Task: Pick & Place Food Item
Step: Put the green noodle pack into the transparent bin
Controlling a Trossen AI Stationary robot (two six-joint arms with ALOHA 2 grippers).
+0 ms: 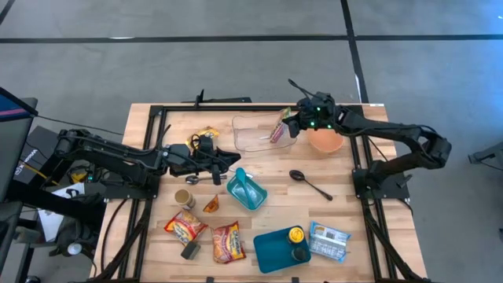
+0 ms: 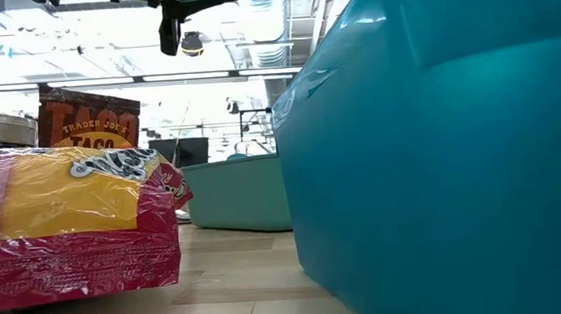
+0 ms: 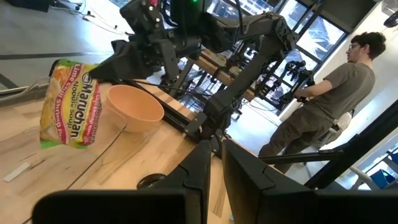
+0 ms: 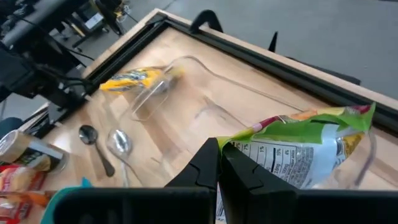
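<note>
The right gripper (image 4: 217, 163), fingers closed, pinches the ramen pack (image 1: 278, 130) by its top edge over the clear tray (image 1: 255, 135) at 12 o'clock. The pack looks light, crinkly and brittle inside; the sealed edge suits gripping. The left gripper (image 1: 206, 163) waits near 9 o'clock, nearly closed, empty.

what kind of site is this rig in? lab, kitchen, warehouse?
Most likely a robotics lab or workshop, not a kitchen. The wooden table with a black metal frame stands on bare grey concrete floor, more dark robot arms on frames fill the room behind, and a person stands among them.
</note>
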